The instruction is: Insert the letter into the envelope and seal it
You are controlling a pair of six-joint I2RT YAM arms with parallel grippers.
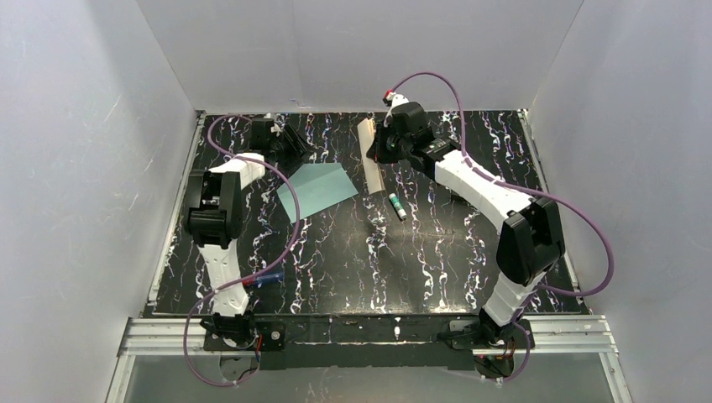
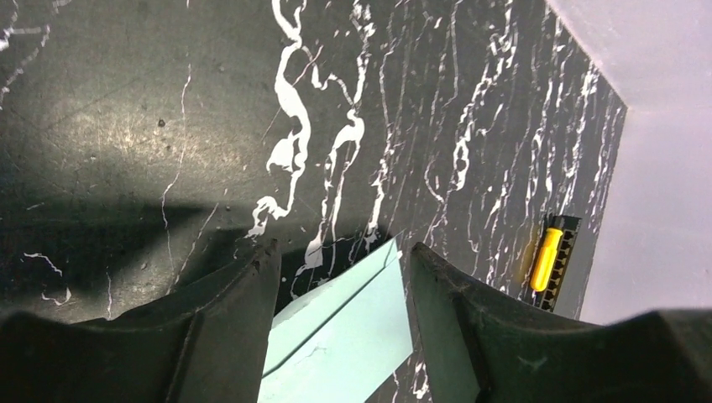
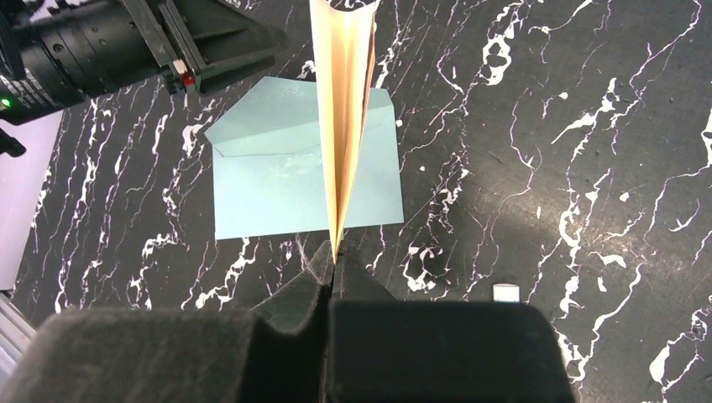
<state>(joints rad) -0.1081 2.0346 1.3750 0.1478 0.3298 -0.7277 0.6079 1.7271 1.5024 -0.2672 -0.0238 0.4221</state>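
The pale teal envelope point(image 1: 319, 190) lies flat on the black marbled table, flap side toward the back left. My left gripper point(image 1: 287, 143) hovers over its far corner; in the left wrist view the envelope point(image 2: 344, 332) shows in the gap of that gripper point(image 2: 342, 248), which is open and apart from the paper. My right gripper point(image 1: 388, 148) is shut on the tan letter point(image 1: 371, 158), holding it folded and edge-up. In the right wrist view the letter point(image 3: 342, 126) rises from the gripper point(image 3: 336, 253) in front of the envelope point(image 3: 269, 180).
A green and white glue stick point(image 1: 397, 206) lies right of the envelope, with a small white piece point(image 3: 505, 292) on the table. A yellow-handled tool point(image 2: 546, 259) sits at the table's edge by the wall. White walls close in three sides.
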